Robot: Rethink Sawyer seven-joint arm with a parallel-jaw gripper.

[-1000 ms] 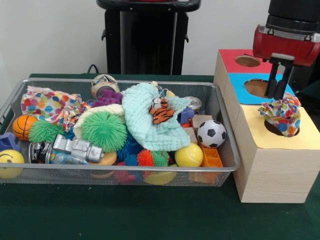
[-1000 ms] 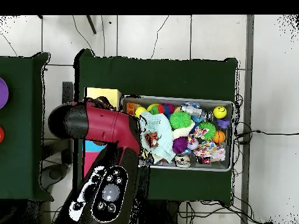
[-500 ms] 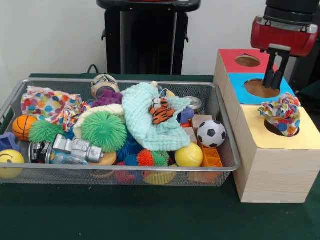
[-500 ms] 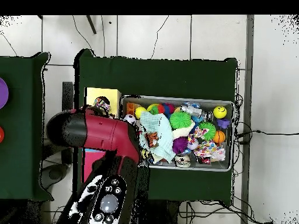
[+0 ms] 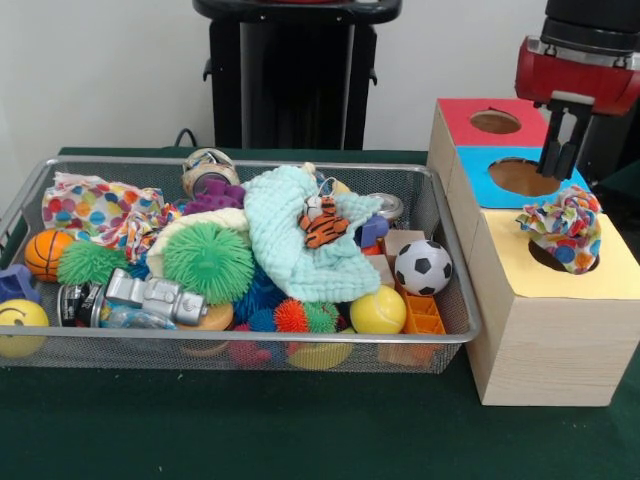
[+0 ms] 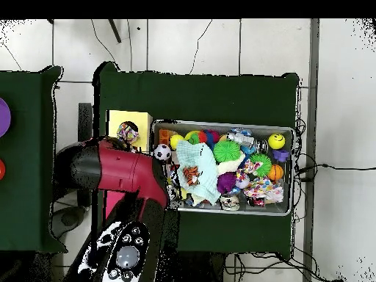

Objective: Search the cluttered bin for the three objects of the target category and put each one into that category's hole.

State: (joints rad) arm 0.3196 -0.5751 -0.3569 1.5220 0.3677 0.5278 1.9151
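Hangs above the blue-topped box (image 5: 520,176), tool (image 5: 560,170) empty, its two dark fingers close together with only a narrow slit between them, clear of everything below. Perched on the hole (image 5: 560,258) of the yellow-topped box (image 5: 545,330): one dotted fabric piece (image 5: 563,226), bunched and sitting proud of the rim rather than dropped through, probably because the soft cloth has spread wider than the cut-out and caught on its edge. Seen from overhead as a small speckled lump on the yellow top (image 6: 128,132). May need a push down, so counts as placed but not surely posted. Lying in the bin (image 5: 455,300) at its far left end, a second dotted bundle (image 5: 105,212), on top of the clutter and easy to reach, near the basketball (image 5: 46,254) and beside the spiky green ball (image 5: 208,261). Could be more than one piece there; cannot tell. Draped over the middle heap, the mint cloth (image 5: 300,250) with a toy tiger (image 5: 322,222) on it, possibly hiding other targets. On the green bench (image 5: 250,430), bin and boxes side by side, keeping each carry short.
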